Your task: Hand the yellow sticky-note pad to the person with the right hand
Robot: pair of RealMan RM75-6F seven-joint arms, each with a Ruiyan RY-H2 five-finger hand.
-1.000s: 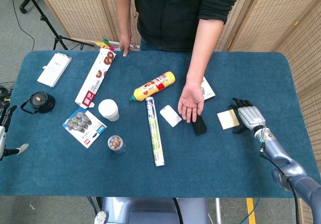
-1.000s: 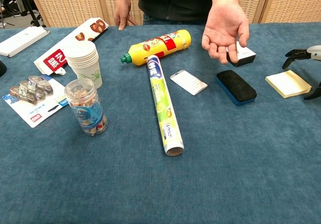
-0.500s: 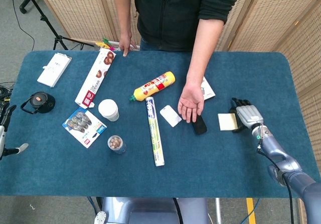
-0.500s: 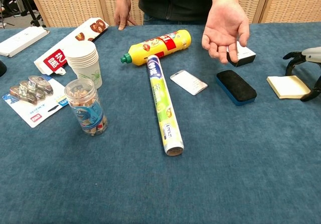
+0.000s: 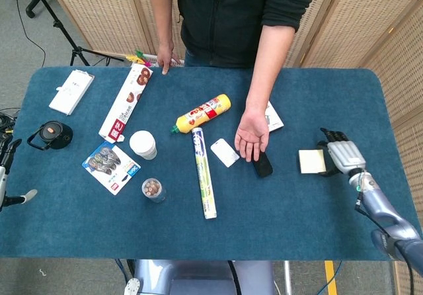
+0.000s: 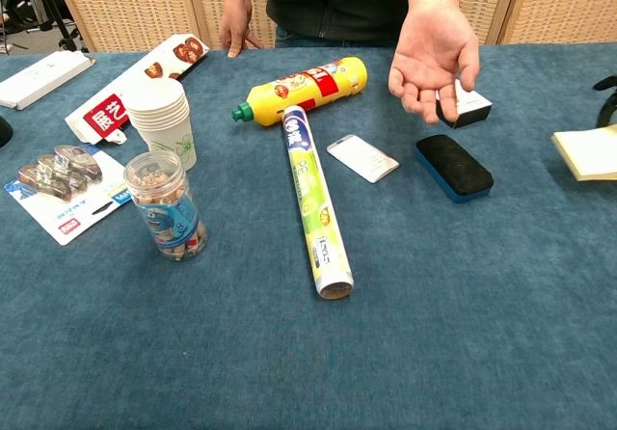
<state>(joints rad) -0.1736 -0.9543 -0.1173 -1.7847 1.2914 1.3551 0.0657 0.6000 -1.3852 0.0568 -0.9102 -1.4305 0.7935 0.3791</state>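
Note:
The yellow sticky-note pad [image 5: 310, 161] is at the right of the blue table [image 5: 297, 242], and my right hand [image 5: 344, 156] grips it by its right edge. In the chest view the pad [image 6: 588, 152] shows at the right border, tilted and slightly off the cloth; only a dark bit of the right hand [image 6: 607, 102] shows there. The person's open palm [image 5: 252, 136] hovers over the table centre, left of the pad, and also shows in the chest view [image 6: 432, 59]. My left hand [image 5: 12, 176] is held above the table at the far left edge, fingers apart, holding nothing.
A black eraser [image 5: 262, 165] lies between the palm and the pad. A small box [image 6: 463, 107], a white card [image 5: 225, 153], a wrap roll [image 5: 203, 172], a yellow bottle [image 5: 201, 114], paper cups [image 5: 143, 144] and a jar [image 5: 153, 190] fill the middle.
My right hand has moved right, away from the person's palm, taking the pad with it. In the chest view the pad has slid to the frame's right edge and risen slightly.

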